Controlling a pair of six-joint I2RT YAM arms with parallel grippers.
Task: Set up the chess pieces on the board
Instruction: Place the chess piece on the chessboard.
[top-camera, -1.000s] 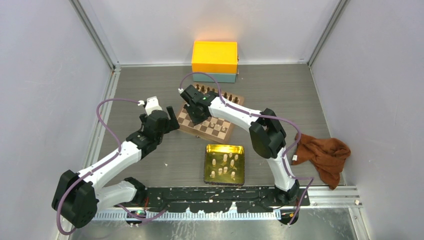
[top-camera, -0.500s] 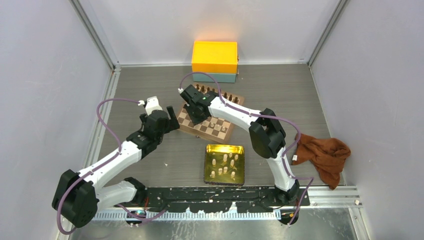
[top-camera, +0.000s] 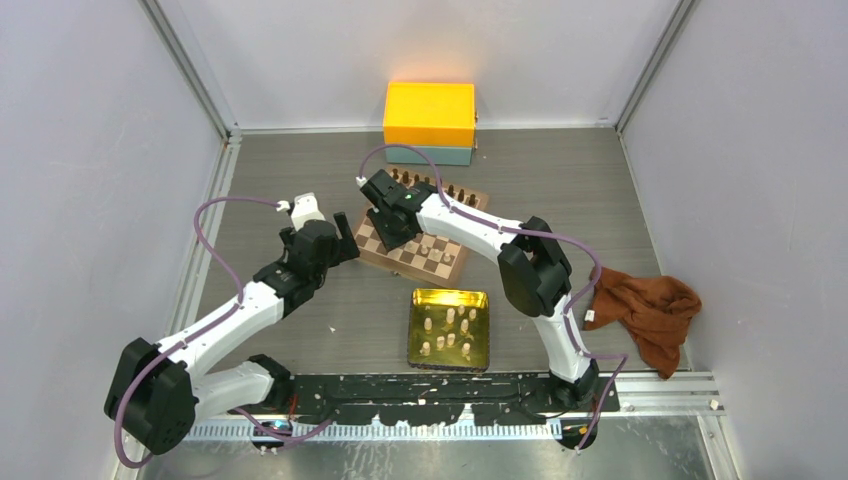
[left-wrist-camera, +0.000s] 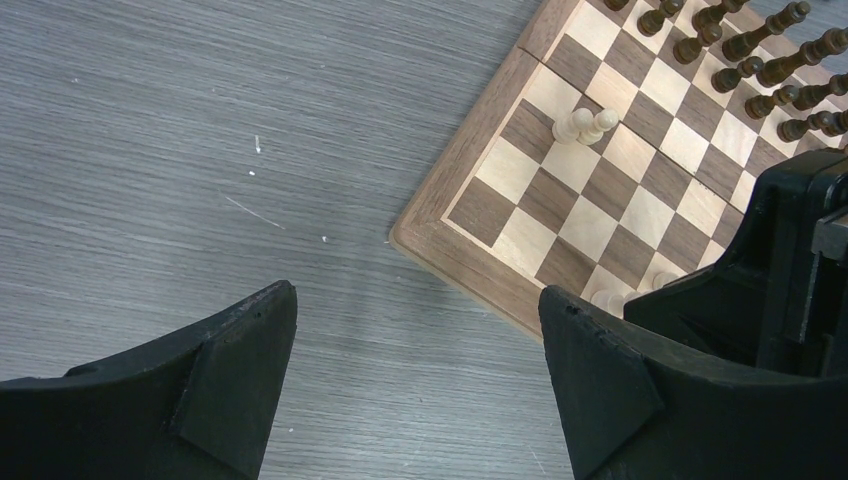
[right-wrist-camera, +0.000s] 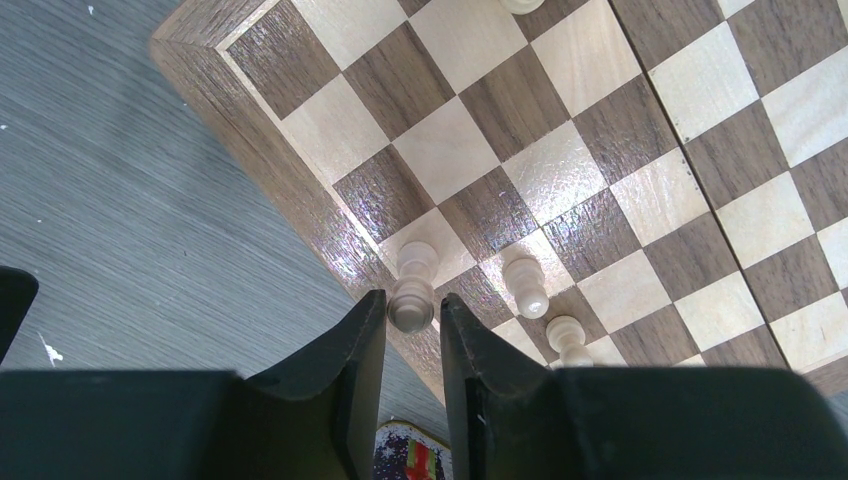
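Two risks noted.
(1) Right gripper (right-wrist-camera: 413, 302) straddles a cream piece (right-wrist-camera: 415, 262) standing on an edge square of the board (right-wrist-camera: 262, 140). Jaws are narrow and close to its head; cannot tell whether they pinch it. A sideways or tilted retreat would likely tip it off the edge or into the neighbour piece (right-wrist-camera: 525, 285) just beside.
(2) Left gripper (left-wrist-camera: 415, 295) hovers near that corner, so the arms could clash.

Pose: right arm reaches across, elbow high, wrist over the board's left corner, fingers down. Left arm is stretched forward, gripper wide and empty over the desk (left-wrist-camera: 150, 150).
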